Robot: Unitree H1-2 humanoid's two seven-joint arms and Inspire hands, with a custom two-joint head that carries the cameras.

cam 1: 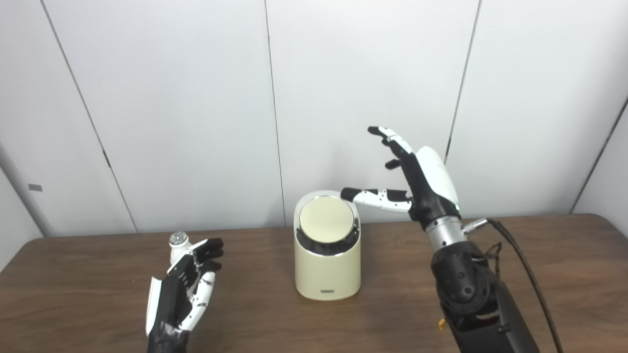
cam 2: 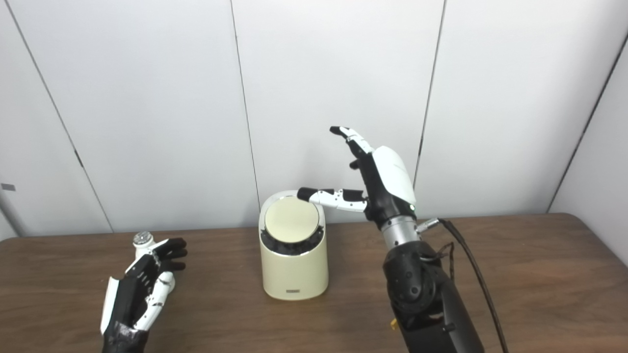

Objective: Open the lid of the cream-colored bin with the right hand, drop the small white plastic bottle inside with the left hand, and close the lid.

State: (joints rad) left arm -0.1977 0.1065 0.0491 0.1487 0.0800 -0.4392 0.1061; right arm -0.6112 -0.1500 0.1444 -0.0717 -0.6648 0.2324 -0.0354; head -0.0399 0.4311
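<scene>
The cream-colored bin (cam 1: 327, 267) stands mid-table, its round slanted lid (cam 1: 326, 219) down. My right hand (cam 1: 417, 184) is raised beside and above it, open with fingers spread upward; its thumb reaches left to the lid's rear rim. The small white plastic bottle (cam 1: 178, 247) with a silvery cap stands upright at the left. My left hand (cam 1: 189, 284) hovers just in front of it, open, with its fingers curled a little and their tips to the bottle's right. The hand hides the bottle's lower part, and I cannot tell whether they touch.
A brown wooden table (cam 1: 98, 294) carries everything, with white wall panels (cam 1: 196, 98) close behind the bin. A black cable (cam 1: 527, 269) trails from my right wrist across the table's right side.
</scene>
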